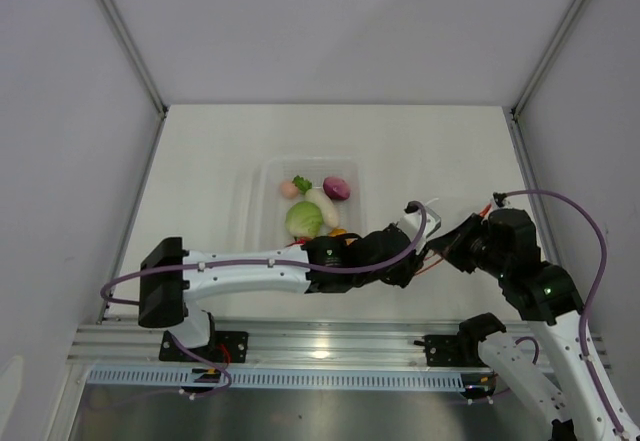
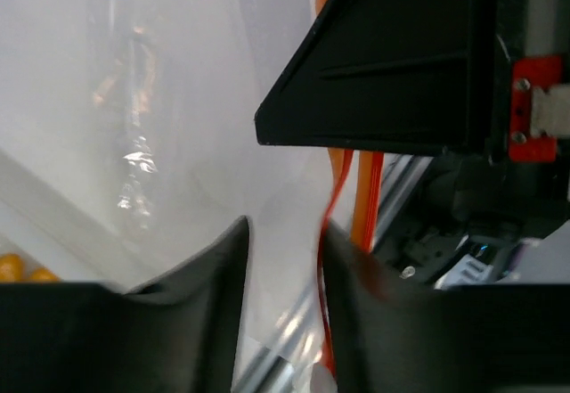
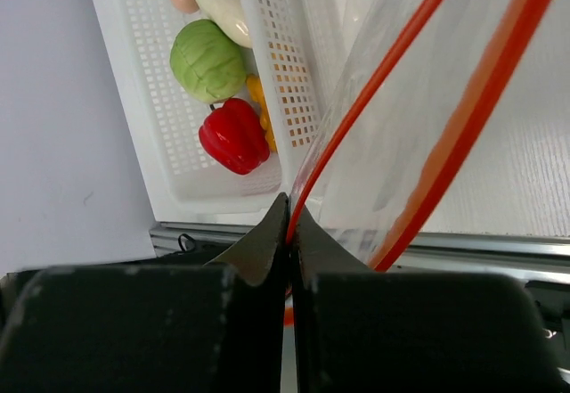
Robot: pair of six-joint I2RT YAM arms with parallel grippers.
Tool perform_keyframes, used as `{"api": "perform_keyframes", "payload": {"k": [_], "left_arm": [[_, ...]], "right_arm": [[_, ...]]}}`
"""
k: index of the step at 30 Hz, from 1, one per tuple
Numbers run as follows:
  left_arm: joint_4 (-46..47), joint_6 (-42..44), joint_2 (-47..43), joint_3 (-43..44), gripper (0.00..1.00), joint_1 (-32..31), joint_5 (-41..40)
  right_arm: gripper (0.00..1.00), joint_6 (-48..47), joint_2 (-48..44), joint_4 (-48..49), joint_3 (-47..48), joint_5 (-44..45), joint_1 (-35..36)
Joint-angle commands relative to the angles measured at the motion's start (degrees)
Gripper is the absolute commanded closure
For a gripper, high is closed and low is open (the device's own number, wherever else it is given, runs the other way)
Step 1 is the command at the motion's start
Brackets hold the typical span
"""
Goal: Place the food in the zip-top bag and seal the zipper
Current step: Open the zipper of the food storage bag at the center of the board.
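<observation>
Clear, floppy zip-top bag [image 3: 383, 143] film is edged by a thin orange-red zipper [image 3: 468, 108], clamped by the right pincer [image 3: 289, 213]; the left pincer [image 2: 283, 233] is spread apart around it.

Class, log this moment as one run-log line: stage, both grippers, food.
stage: gripping zip-top bag mouth | right gripper: shut on zipper | left gripper: open around opposite lip | food: in white basket, none bagged

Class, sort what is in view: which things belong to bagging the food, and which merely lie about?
Job: zip-top bag, zipper, red pepper, cabbage, radish, purple onion.
Just there: white basket, table.
</observation>
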Motion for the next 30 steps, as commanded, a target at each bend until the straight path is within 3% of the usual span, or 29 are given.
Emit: {"api": "perform_keyframes", "payload": {"k": [1, 4, 5, 6, 8, 9, 10, 14, 18, 19, 21, 25, 30], "left_arm": [[-0.77, -1.08, 1.51, 2.69, 0.77, 1.7, 1.67], [1.51, -2.4, 0.03, -0.03, 0.9, 3.19, 5.36], [2.91, -3.28, -0.68, -1.95, 0.99, 4.33, 6.32], [3.53, -3.63, -1.73, -2.49, 0.99, 4.86, 7.81], [4.33, -4.25, -2.7, -3.55, 0.99, 6.1, 8.97], [4.16, -4.43, -3.4, -3.9, 0.99, 6.36, 9.15], [3.89, -4.51, -3.58, -3.47, 0.99, 6.89, 9.23], [4.15, -5.92, -5.43, -3.29, 0.99, 8.03, 10.02], [4.42, -8.55, -6.4, -1.89, 1.0, 9.09, 10.64], [3.2, -9.17, -6.22, -1.27, 0.99, 9.09, 10.29], [1.61, -9.61, -5.17, 2.06, 0.99, 9.09, 9.24], [-1.47, -11.1, -3.93, 8.29, 0.99, 9.09, 7.48], [-1.03, -11.72, -3.85, 5.85, 0.99, 9.0, 7.65]], "right_arm": [[0.98, 0.27, 0.43, 0.04, 2.24, 0.41, 0.45], [0.92, -0.87, 0.17, -1.72, 3.29, 1.47, 0.45], [0.87, -1.22, 0.17, -2.24, 3.47, 2.34, 0.45], [0.81, -1.57, 0.08, -2.86, 3.73, 2.52, 0.53], [0.45, -2.46, 0.08, -3.56, 4.69, 3.57, 0.54], [0.17, -2.72, 0.17, -4.18, 5.22, 3.93, 0.54], [0.01, -3.42, 0.26, -4.36, 5.66, 4.11, 0.54], [0.01, -1.34, -1.49, -2.87, 8.21, 3.94, 0.45], [0.01, -1.65, -3.96, 3.64, 9.7, -3.09, 0.54], [0.01, -0.71, -3.27, 1.2, 11.01, 0.03, 0.54], [0.12, -0.7, 1.12, -4.76, 13.56, 2.17, 0.54], [0.13, -0.01, 3.33, -6.91, 15.33, 4.01, 0.45], [0.24, 0.18, 4.11, -6.73, 15.68, 9.47, 0.53]]}}
